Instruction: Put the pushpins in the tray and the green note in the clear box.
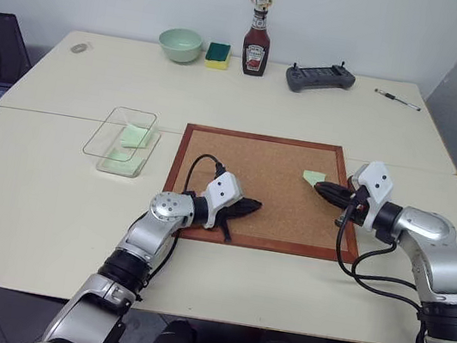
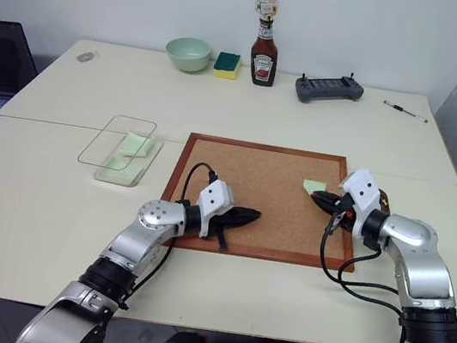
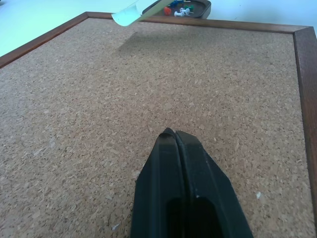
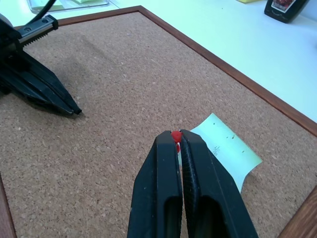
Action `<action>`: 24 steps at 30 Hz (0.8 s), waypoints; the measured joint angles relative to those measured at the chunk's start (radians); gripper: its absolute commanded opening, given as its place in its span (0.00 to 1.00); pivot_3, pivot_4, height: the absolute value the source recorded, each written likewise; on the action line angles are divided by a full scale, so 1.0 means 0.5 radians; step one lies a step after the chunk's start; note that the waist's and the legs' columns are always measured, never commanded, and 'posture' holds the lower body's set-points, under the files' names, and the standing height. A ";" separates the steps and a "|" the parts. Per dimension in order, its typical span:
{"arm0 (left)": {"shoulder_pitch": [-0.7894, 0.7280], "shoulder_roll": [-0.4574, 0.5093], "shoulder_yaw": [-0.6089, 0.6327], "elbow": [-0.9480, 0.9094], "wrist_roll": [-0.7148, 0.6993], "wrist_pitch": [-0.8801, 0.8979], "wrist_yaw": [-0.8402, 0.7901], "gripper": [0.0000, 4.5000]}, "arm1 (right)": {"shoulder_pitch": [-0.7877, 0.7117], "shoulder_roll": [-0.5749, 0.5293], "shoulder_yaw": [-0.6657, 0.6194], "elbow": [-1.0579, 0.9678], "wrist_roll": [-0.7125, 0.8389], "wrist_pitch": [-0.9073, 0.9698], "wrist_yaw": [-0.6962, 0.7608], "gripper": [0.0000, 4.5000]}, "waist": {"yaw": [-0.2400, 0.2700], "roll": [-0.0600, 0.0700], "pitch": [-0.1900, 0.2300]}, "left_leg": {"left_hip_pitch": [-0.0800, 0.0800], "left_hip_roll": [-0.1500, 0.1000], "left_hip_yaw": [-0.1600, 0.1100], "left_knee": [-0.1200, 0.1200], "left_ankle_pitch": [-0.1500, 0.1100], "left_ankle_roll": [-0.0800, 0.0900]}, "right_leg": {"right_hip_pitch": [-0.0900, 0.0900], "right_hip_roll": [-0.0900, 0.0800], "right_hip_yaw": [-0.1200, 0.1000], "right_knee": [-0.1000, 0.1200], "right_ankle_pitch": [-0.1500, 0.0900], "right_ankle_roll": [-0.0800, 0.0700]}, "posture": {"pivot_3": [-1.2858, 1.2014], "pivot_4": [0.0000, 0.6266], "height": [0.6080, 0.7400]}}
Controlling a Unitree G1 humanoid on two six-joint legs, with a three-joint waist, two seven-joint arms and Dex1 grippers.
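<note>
The right claw (image 4: 177,135) pinches a red pushpin (image 4: 175,135) over the green note (image 4: 225,148) near the corkboard's (image 1: 235,181) right edge; the left claw (image 3: 174,133) is pressed together, empty.

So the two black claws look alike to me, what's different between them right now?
The right gripper pinches a red pushpin between its tips, while the left gripper is shut on nothing. The right one hangs by the green note near the corkboard's right edge; the left one sits over bare cork near the front edge. Both are closed, black, two-fingered and point inward toward each other over the board.
</note>
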 measured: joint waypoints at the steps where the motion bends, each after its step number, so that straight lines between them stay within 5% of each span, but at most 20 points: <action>1: -0.006 -0.006 0.012 0.005 -0.001 0.000 0.016 0.20 | 0.000 0.000 0.002 -0.003 0.000 0.001 0.002 0.00 | 0.000 -0.002 0.001 | 0.000 0.000 0.000 0.000 0.000 0.000 | 0.000 0.000 0.000 0.000 0.000 0.000 | 0.52 0.24 1.00; 17: -0.256 0.103 0.049 -0.116 0.005 -0.423 -0.079 0.79 | -0.043 0.005 0.037 -0.116 0.023 0.066 0.063 0.00 | 0.000 -0.006 0.004 | -0.005 0.000 0.000 -0.001 0.000 0.000 | -0.004 0.000 -0.001 -0.001 0.000 0.000 | 0.52 0.24 1.00; 24: -0.443 0.046 0.022 0.128 0.039 -0.616 -0.103 0.81 | -0.065 0.003 0.039 -0.268 0.150 0.245 0.085 0.00 | -0.001 -0.006 0.004 | -0.005 0.000 -0.001 -0.001 0.000 0.000 | -0.004 0.000 -0.001 -0.001 0.000 0.000 | 0.52 0.24 1.00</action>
